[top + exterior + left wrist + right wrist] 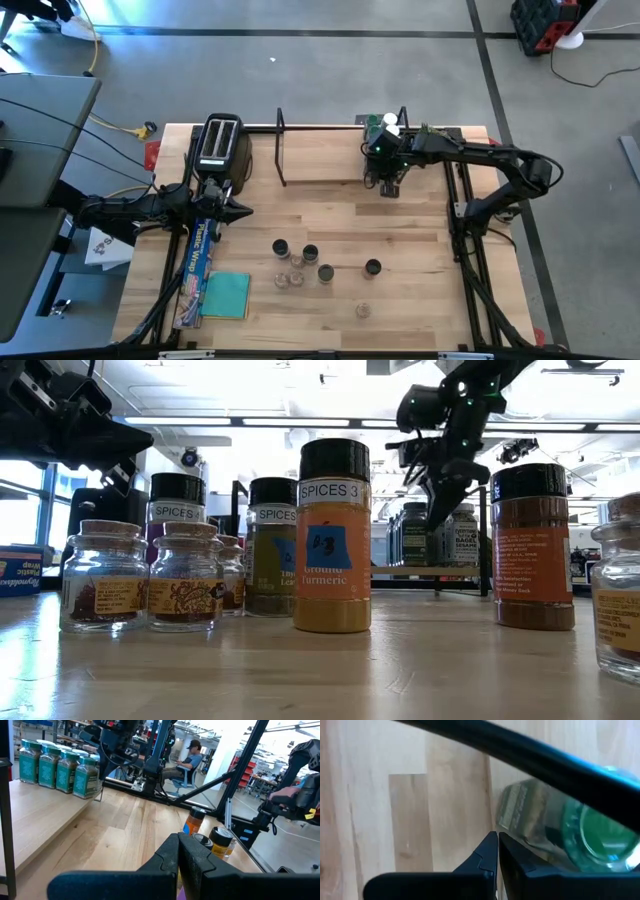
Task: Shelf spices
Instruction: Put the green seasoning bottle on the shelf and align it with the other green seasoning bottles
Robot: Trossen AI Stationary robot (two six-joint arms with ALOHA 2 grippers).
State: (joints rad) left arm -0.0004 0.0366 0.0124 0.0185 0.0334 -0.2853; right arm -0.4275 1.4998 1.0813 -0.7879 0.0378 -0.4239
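The shelf (320,160) stands at the table's far edge. Its light board carries a row of green-lidded spices (55,765) at its right end (385,125). Several more spices stand loose on the table's near middle: dark-lidded jars (310,253) and cork-topped glass jars (290,280), which fill the low view's foreground (332,535). My right gripper (497,837) is shut and points steeply down at the shelf's front right (388,190), next to a green-lidded jar (580,835). My left gripper (178,850) is shut and waits level at the table's left (235,210). My right gripper's shut fingertips stand right beside the label side (517,815) of the green-lidded jar. They come from above and hold nothing between them. I cannot tell whether they touch the jar.
A black-and-silver toaster (220,145) stands at the far left, beside the shelf's left wire upright (281,150). A box of plastic wrap (200,265) and a teal cloth (228,295) lie near the left edge. A black shelf wire (545,765) crosses close above my right gripper.
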